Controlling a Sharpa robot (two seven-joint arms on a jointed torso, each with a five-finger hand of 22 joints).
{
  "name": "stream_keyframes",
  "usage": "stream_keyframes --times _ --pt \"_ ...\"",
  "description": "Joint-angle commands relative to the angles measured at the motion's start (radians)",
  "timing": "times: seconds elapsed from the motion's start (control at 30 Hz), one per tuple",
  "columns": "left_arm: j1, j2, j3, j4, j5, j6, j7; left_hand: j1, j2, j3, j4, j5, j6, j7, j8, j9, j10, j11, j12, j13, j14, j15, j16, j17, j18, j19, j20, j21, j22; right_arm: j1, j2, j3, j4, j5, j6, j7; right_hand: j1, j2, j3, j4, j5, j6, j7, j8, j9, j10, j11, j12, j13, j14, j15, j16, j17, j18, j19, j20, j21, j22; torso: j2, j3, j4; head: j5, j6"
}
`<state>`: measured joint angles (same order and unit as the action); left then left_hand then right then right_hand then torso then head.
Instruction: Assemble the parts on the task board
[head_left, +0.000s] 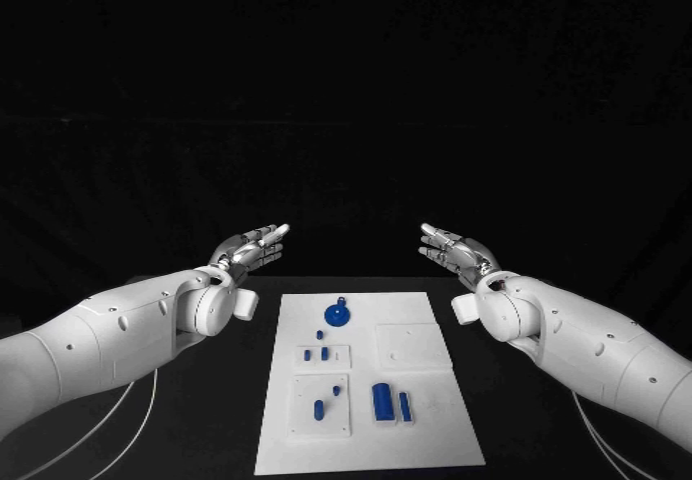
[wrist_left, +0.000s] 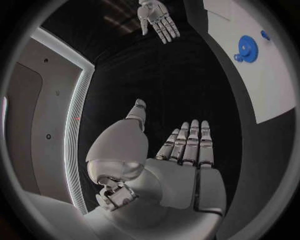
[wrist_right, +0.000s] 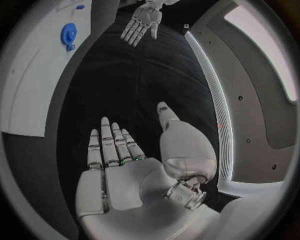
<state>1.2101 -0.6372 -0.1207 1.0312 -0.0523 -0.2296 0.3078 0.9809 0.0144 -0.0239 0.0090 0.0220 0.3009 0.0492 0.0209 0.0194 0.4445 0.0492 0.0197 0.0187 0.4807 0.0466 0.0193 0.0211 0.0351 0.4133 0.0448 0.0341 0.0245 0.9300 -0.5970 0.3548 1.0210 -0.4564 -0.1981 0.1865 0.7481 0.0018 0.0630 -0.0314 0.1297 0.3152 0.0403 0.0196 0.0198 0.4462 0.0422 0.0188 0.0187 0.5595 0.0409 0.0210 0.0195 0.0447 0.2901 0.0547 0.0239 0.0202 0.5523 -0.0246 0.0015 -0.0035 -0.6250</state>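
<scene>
While both hands hover above the black table (head_left: 173, 440), we see the left hand (head_left: 253, 245) past the white board's (head_left: 433, 445) far left corner and the right hand (head_left: 454, 252) past its far right corner, each empty with fingers straight and spread. On the board, the blue gear (head_left: 336, 316) lies near the far edge. Two small pegs (head_left: 326, 353) sit just nearer than the gear. At the near end, a peg (head_left: 319, 407) stands left of the two larger blue blocks (head_left: 389, 401).

Lab test rig: black table (head_left: 562, 440), white task board (head_left: 433, 445).
</scene>
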Motion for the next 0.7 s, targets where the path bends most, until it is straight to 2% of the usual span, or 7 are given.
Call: stream_keyframes --times 0.03,0.17,0.27,0.3,0.33,0.53,0.7 --pt "-0.015 -0.012 0.011 0.057 0.009 -0.081 0.037 -0.981 -0.014 0.024 -0.009 -0.022 -0.301 -0.049 -0.021 -0.019 -0.444 -0.049 -0.020 -0.019 -0.481 -0.047 -0.019 -0.021 -0.035 -0.413 -0.045 -0.034 -0.024 0.012 -0.016 -0.028 0.057 0.065 -0.080 0.053 -0.748 -0.002 -0.063 0.031 -0.130 -0.315 -0.040 -0.020 -0.020 -0.446 -0.042 -0.019 -0.019 -0.559 -0.041 -0.021 -0.020 -0.045 -0.290 -0.055 -0.024 -0.020 -0.007 0.0214 -0.0014 0.003 0.021" --pt "-0.044 -0.038 0.033 0.152 0.017 -0.171 0.072 -0.981 -0.014 0.024 -0.009 -0.022 -0.301 -0.049 -0.021 -0.019 -0.444 -0.049 -0.020 -0.019 -0.481 -0.047 -0.019 -0.021 -0.035 -0.413 -0.045 -0.034 -0.024 0.033 -0.048 -0.091 0.152 0.141 -0.175 0.107 -0.748 -0.002 -0.063 0.031 -0.130 -0.315 -0.040 -0.020 -0.020 -0.446 -0.042 -0.019 -0.019 -0.559 -0.041 -0.021 -0.020 -0.045 -0.290 -0.055 -0.024 -0.020 -0.008 0.0246 -0.0015 0.003 0.025" --pt "-0.071 -0.063 0.054 0.243 0.026 -0.259 0.105 -0.981 -0.014 0.024 -0.009 -0.022 -0.301 -0.049 -0.021 -0.019 -0.444 -0.049 -0.020 -0.019 -0.481 -0.047 -0.019 -0.021 -0.035 -0.413 -0.045 -0.034 -0.024 0.053 -0.079 -0.152 0.243 0.214 -0.267 0.160 -0.748 -0.002 -0.063 0.031 -0.130 -0.315 -0.040 -0.020 -0.020 -0.446 -0.042 -0.019 -0.019 -0.559 -0.041 -0.021 -0.020 -0.045 -0.290 -0.055 -0.024 -0.020 -0.008 0.0246 -0.0015 0.003 0.025" --pt "-0.086 -0.075 0.064 0.290 0.030 -0.304 0.122 -0.981 -0.014 0.024 -0.009 -0.022 -0.301 -0.049 -0.021 -0.019 -0.444 -0.049 -0.020 -0.019 -0.481 -0.047 -0.019 -0.021 -0.035 -0.413 -0.045 -0.034 -0.024 0.063 -0.095 -0.184 0.291 0.251 -0.314 0.187 -0.748 -0.002 -0.063 0.031 -0.130 -0.315 -0.040 -0.020 -0.020 -0.446 -0.042 -0.019 -0.019 -0.559 -0.041 -0.021 -0.020 -0.045 -0.290 -0.055 -0.024 -0.020 -0.008 0.0246 -0.0015 0.003 0.025" --pt "-0.090 -0.080 0.068 0.306 0.031 -0.318 0.128 -0.981 -0.014 0.024 -0.009 -0.022 -0.301 -0.049 -0.021 -0.019 -0.444 -0.049 -0.020 -0.019 -0.481 -0.047 -0.019 -0.021 -0.035 -0.413 -0.045 -0.034 -0.024 0.067 -0.100 -0.194 0.306 0.264 -0.329 0.195 -0.748 -0.002 -0.063 0.031 -0.130 -0.315 -0.040 -0.020 -0.020 -0.446 -0.042 -0.019 -0.019 -0.559 -0.041 -0.021 -0.020 -0.045 -0.290 -0.055 -0.024 -0.020 -0.008 0.0246 -0.0015 0.003 0.025" --pt "-0.137 -0.122 0.103 0.462 0.045 -0.467 0.184 -0.981 -0.014 0.024 -0.009 -0.022 -0.301 -0.049 -0.021 -0.019 -0.444 -0.049 -0.020 -0.019 -0.481 -0.047 -0.019 -0.021 -0.035 -0.413 -0.045 -0.034 -0.024 0.102 -0.155 -0.300 0.466 0.391 -0.489 0.286 -0.748 -0.002 -0.063 0.031 -0.130 -0.315 -0.040 -0.020 -0.020 -0.446 -0.042 -0.019 -0.019 -0.559 -0.041 -0.021 -0.020 -0.045 -0.290 -0.055 -0.024 -0.020 -0.008 0.0246 -0.0015 0.003 0.025" --pt "-0.156 -0.139 0.117 0.525 0.051 -0.527 0.207 -0.981 -0.014 0.024 -0.009 -0.022 -0.301 -0.049 -0.021 -0.019 -0.444 -0.049 -0.020 -0.019 -0.481 -0.047 -0.019 -0.021 -0.035 -0.413 -0.045 -0.034 -0.024 0.116 -0.177 -0.344 0.532 0.443 -0.555 0.324 -0.748 -0.002 -0.063 0.031 -0.130 -0.315 -0.040 -0.020 -0.020 -0.446 -0.042 -0.019 -0.019 -0.559 -0.041 -0.021 -0.020 -0.045 -0.290 -0.055 -0.024 -0.020 -0.008 0.0246 -0.0015 0.003 0.025"
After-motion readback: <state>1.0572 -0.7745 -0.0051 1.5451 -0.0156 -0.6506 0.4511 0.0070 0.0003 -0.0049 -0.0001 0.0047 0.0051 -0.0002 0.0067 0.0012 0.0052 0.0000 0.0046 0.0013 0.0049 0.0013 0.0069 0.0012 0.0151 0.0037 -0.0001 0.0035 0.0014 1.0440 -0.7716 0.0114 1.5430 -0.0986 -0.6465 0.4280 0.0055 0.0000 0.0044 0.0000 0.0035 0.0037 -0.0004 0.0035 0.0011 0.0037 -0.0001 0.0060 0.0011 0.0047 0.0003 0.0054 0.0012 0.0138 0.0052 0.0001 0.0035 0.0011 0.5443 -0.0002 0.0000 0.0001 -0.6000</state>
